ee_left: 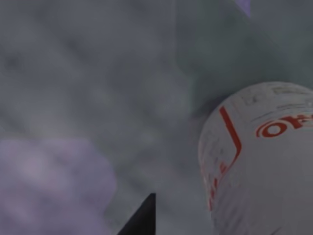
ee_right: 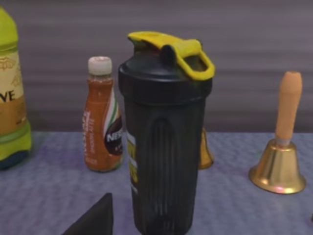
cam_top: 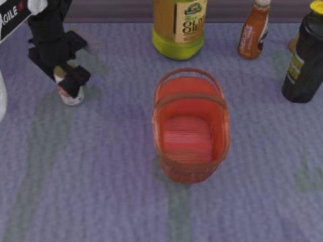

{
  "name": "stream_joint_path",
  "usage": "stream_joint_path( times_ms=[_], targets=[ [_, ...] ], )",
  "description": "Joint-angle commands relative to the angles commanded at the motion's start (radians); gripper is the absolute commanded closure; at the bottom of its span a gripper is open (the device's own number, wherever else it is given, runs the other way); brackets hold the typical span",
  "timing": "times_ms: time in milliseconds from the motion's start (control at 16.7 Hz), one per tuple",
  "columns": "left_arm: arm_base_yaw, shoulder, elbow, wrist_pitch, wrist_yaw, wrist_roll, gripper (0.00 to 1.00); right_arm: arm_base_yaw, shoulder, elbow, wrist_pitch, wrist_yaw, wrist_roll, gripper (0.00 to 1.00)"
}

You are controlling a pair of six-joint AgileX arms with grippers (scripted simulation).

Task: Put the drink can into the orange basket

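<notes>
1. The left gripper (cam_top: pixel 69 80) sits at the table's left side, down over the drink can (cam_top: pixel 71 96) — the can stands on the purple cloth (cam_top: pixel 101 191), its white base showing below the black fingers.
2. Whether those fingers press the can or stand apart around it, I cannot tell; the left wrist view shows the can (ee_left: pixel 259 161) close up, white with red markings.
3. The orange basket (cam_top: pixel 191 126) sits mid-table, well apart from the can.
4. Along the back stand a yellow-green bottle (cam_top: pixel 179 27), a sauce bottle (cam_top: pixel 253 33) and a black shaker (cam_top: pixel 305 60).
5. The right wrist view faces the shaker (ee_right: pixel 164 142) — a brass bell (ee_right: pixel 279 156) stands beside it.
</notes>
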Motion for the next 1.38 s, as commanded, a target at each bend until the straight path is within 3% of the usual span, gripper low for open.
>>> stream_joint_path(
  times_ms=[420,1080,1200,1380],
  targets=[
    [0.000,0.000,0.000,0.000,0.000,0.000,0.98,0.000,0.000,0.000,0.000,0.000,0.000,0.00],
    [0.000,-0.001,-0.005,0.009,0.007,-0.001,1.00,0.000,0.000,0.000,0.000,0.000,0.000,0.00],
    [-0.006,-0.009,-0.032,0.059,0.043,-0.017,1.00,0.000,0.000,0.000,0.000,0.000,0.000,0.00],
    [-0.022,-0.032,-0.107,0.212,0.147,-0.067,1.00,0.000,0.000,0.000,0.000,0.000,0.000,0.00]
  ],
)
